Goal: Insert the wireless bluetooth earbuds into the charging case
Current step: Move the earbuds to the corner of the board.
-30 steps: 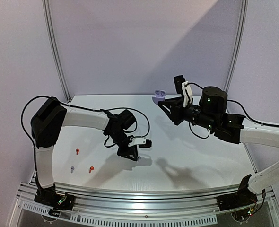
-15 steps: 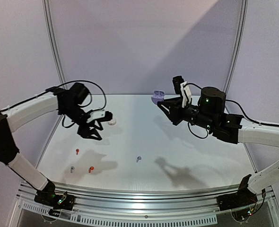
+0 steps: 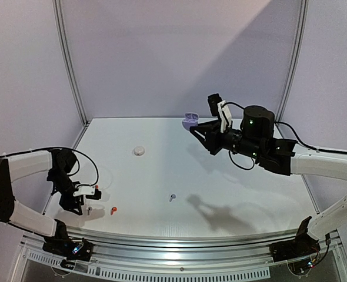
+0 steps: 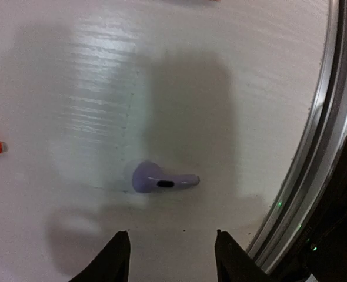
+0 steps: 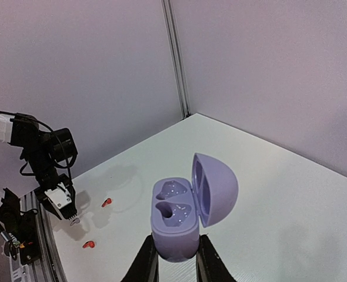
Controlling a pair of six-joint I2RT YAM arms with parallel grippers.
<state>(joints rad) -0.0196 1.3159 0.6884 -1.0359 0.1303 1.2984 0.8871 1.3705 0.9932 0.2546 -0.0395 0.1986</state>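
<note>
My left gripper [image 4: 172, 261] is open, its fingertips just above the table beside a pale lavender earbud [image 4: 162, 179] that lies on its side between and ahead of them. From above, this gripper [image 3: 81, 204] is at the near left, by that earbud [image 3: 89, 209]. Two red-orange earbuds [image 3: 112, 210] [image 3: 95, 187] lie close by. A second lavender earbud [image 3: 172, 197] lies mid-table. My right gripper [image 5: 174, 265] is shut on the open lavender charging case [image 5: 174, 226], held in the air at the back [image 3: 190, 120], with both sockets empty. No white earbuds show.
A small white round case [image 3: 139, 151] sits at the back left of the table. The metal rail of the table's near edge [image 4: 323, 153] runs close to the right of my left gripper. The left arm [image 5: 47, 161] shows in the right wrist view.
My left arm swung from mid-table to the near left over the lavender earbud. The right arm shifted slightly left with the case.
</note>
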